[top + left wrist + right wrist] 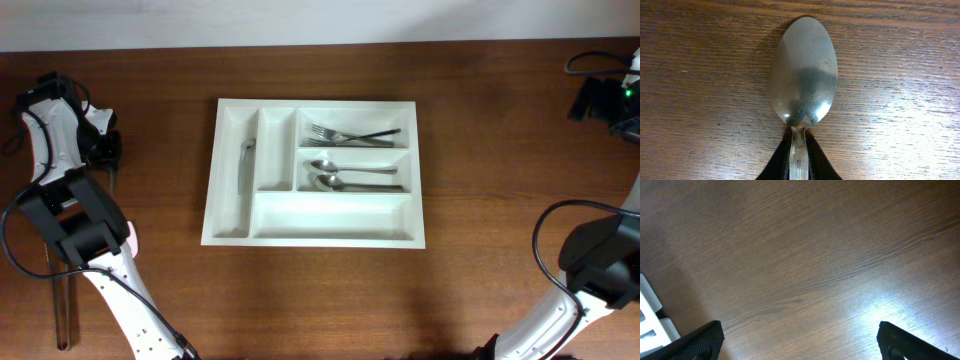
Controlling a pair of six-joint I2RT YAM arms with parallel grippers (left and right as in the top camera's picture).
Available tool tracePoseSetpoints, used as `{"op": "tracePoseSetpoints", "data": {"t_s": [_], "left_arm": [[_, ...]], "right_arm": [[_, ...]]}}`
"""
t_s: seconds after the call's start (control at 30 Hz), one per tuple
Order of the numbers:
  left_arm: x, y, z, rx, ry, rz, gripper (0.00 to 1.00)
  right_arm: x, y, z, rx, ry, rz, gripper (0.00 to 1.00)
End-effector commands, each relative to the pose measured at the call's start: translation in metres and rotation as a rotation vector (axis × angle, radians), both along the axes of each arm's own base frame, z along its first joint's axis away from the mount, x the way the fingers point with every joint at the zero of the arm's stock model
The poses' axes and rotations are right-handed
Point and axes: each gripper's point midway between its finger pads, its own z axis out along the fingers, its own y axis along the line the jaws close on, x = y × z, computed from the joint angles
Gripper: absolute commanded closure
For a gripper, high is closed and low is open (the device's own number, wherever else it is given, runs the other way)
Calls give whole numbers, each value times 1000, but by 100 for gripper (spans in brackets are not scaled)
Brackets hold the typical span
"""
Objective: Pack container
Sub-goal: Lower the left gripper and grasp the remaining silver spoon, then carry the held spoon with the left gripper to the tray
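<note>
As seen from overhead, container (330, 242): white and rectangular, flat on the table (500, 190) near its middle; long side running left to right; two narrow upright slots at its left end, three long horizontal compartments to the right of them; well apart from both arms
Outer upright slot: knife (247, 168) lying lengthwise, close along the slot's right wall
Top horizontal compartment: forks (350, 134), tines toward the left, handles toward the right; overlapping, so exact count hard to tell
Middle horizontal compartment: two spoons (345, 177), bowls at the left, handles to the right, one just beside the other
Left gripper (798, 167): closed down on the neck of a spoon (803, 85); left fingers (774, 169) dark, pressed against either side of the handle; no gap visible between finger and metal
Spoon: bowl pointing away from the wrist camera, dull and smudged, over bare wood grain; resting on the table or raised just off it, cannot tell
Left arm, overhead: at the table's left edge, well to the left of the container; gripper hard to pick out there among the dark parts
Right gripper (800, 347): jaws spread wide; right fingers (695, 341) at the two lower corners of the wrist view; only wood grain between them; holding nothing
Right wrist view, left border: sliver of something white (649, 317); too little visible to say what
Right arm, overhead: at the lower right corner of the table, well apart from the container; gripper in view at the table's upper right edge
Table beside the left arm's base: thin long metal piece (62, 312); kind unclear
</note>
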Motion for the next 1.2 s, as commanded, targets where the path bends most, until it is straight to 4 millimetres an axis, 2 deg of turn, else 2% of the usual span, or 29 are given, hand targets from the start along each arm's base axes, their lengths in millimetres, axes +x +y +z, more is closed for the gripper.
{"op": "tracePoseSetpoints", "data": {"t_s": [0.0,0.1,0.17,0.2,0.47,0.57,0.7,0.87,1.0,1.17], "left_arm": [[-4,-4,-22,-36,32,2,85],[-4,-4,-22,-36,32,2,82],[-4,-4,-22,-36,32,2,92],[-4,-4,-22,-36,32,2,93],[-4,-4,-21,-37,33,3,93],[-2,-3,-14,-33,26,29,93],[3,-1,4,-24,2,55,93],[11,-5,39,-45,-49,99,93],[16,-22,72,-123,-103,97,93],[14,-42,97,-125,-102,90,92]], "right_arm": [[-1,-1,1,3,-4,-12,1],[-1,-1,1,3,-4,-12,1],[-1,-1,1,3,-4,-12,1],[-1,-1,1,3,-4,-12,1],[-1,-1,1,3,-4,-12,1],[-1,-1,1,3,-4,-12,1],[-1,-1,1,3,-4,-12,1],[-1,-1,1,3,-4,-12,1],[-1,-1,1,3,-4,-12,1],[-1,-1,1,3,-4,-12,1]]}}
